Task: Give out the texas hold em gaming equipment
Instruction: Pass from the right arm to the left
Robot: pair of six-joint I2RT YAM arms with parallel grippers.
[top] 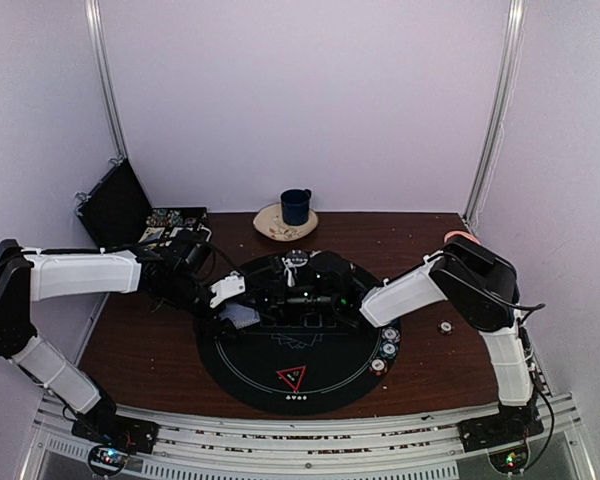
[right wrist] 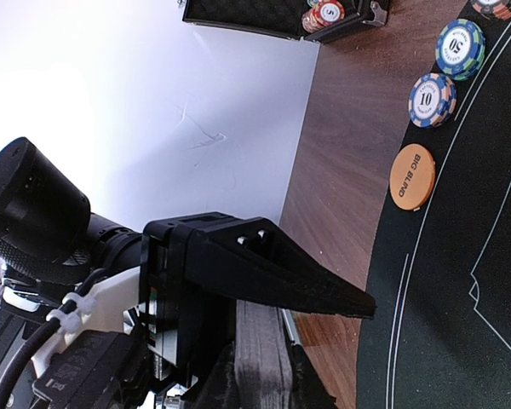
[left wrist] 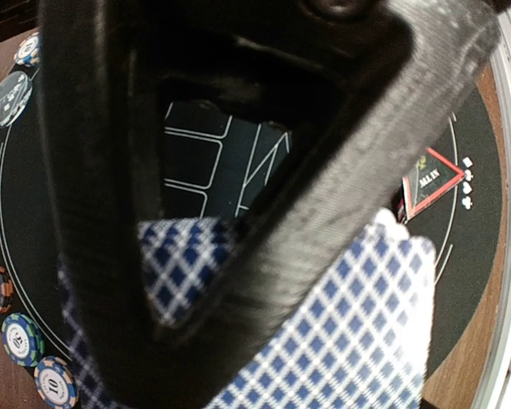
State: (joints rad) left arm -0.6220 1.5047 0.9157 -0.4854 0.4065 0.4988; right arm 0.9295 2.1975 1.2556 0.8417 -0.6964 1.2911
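Observation:
Over the back half of the round black mat [top: 230,370] my two grippers meet. The right gripper [top: 298,297] is shut on a deck of playing cards [right wrist: 264,358], seen edge-on at the bottom of the right wrist view. My left gripper [top: 235,298] reaches to the deck; one black finger [left wrist: 324,213] lies across a blue-and-white chequered card back [left wrist: 358,324], and its other finger is hidden. The red-edged triangle marker [top: 291,377] lies at the mat's near edge. Striped poker chips [top: 388,343] sit along the mat's right rim. An orange big-blind disc [right wrist: 411,176] lies just inside the rim.
An open black case [top: 120,205] with more chips stands at the back left. A dark blue mug [top: 296,206] sits on a small patterned bowl [top: 272,226] behind the mat. A small object [top: 445,326] lies on the wooden table to the right.

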